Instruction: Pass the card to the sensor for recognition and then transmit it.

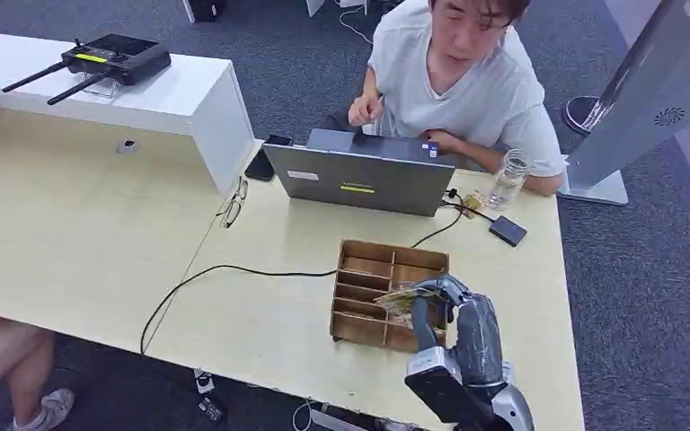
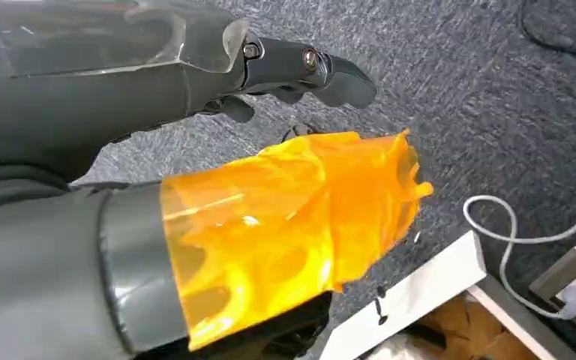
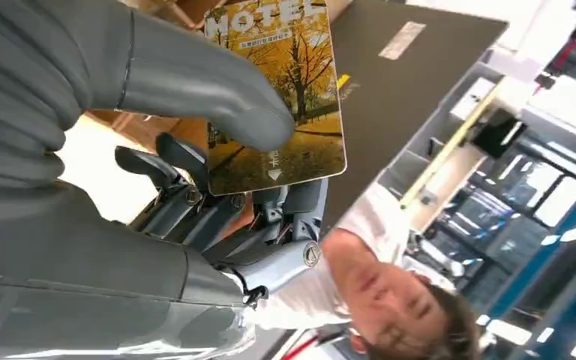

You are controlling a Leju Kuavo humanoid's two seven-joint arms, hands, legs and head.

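Right hand (image 1: 431, 301) grips the card (image 3: 277, 90) just above the box (image 1: 359, 269); sensor pass and handover look still undone; left hand (image 2: 292, 67) empty, fingers apart

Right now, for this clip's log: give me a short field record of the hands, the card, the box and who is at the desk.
right hand: grips the hotel card, thumb pressed on its face
hotel card: autumn-tree picture, held above the wooden divider box
wooden divider box: on the desk, in front of the laptop
left hand: holds nothing, over grey carpet; thumb wrapped in orange film
laptop: open, screen toward the person
person: seated behind the laptop
sensor: cannot identify
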